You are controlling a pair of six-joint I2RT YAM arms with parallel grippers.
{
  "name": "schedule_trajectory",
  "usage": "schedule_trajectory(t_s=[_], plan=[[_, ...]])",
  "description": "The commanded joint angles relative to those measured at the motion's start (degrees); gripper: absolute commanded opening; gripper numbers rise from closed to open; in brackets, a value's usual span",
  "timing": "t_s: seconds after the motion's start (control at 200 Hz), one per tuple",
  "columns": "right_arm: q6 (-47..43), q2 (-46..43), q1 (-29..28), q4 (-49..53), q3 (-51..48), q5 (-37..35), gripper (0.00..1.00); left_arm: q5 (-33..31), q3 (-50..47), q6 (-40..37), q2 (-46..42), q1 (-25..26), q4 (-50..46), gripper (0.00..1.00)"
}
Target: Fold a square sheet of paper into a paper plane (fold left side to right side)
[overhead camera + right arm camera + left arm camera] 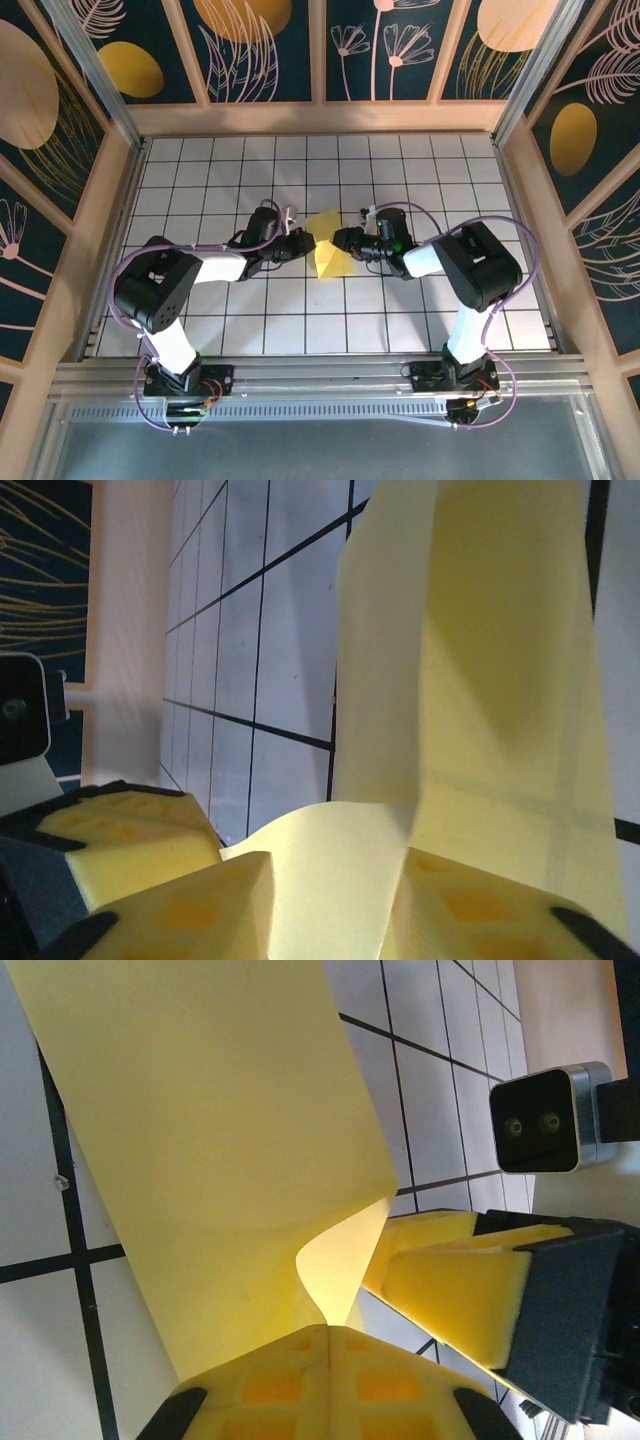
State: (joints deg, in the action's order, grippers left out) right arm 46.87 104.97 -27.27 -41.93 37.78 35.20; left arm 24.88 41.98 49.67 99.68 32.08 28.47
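The pale yellow sheet of paper (328, 252) lies folded into layers at the middle of the grid table, and one flap curls up off it. My left gripper (310, 241) comes at it from the left. In the left wrist view that left gripper (330, 1328) is shut on the curled flap of the paper (220, 1160). My right gripper (341, 240) faces it from the right, almost touching. In the right wrist view the right gripper (335, 872) stands open, with an edge of the creased paper (500, 680) rising between its foam pads.
White grid tiles (300, 310) surround the paper on all sides. Wooden frame walls (120, 200) close off the left, right and back. The right gripper's foam pads (450, 1285) and its wrist camera (545, 1120) sit close beside the left fingers.
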Motion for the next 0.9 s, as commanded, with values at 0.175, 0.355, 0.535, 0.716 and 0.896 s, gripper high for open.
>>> schedule_trajectory(t_s=[0.175,0.355,0.535,0.716,0.896], plan=[[-3.18,1.3,-0.99,2.0,2.53,-4.75,0.04,-2.84,-0.84,-1.03,-3.63,-0.08,-1.96,0.08],[-6.97,-1.84,-0.78,5.72,3.35,-7.89,0.0,-8.42,-1.35,-3.07,-9.05,-0.18,-7.22,0.39],[-9.5,-9.94,0.88,6.18,2.75,-8.08,0.0,-13.91,-3.09,-2.52,-17.4,-1.11,-9.91,0.63],[-9.02,-20.61,4.14,3.31,2.65,-4.12,0.0,-13.75,-6.97,2.52,-26.39,-2.26,-0.89,0.86],[-4.09,-27.9,6.0,-2.55,3.72,-0.12,0.0,-7.75,-9.28,7.61,-29.63,-2.59,16.63,0.98]])
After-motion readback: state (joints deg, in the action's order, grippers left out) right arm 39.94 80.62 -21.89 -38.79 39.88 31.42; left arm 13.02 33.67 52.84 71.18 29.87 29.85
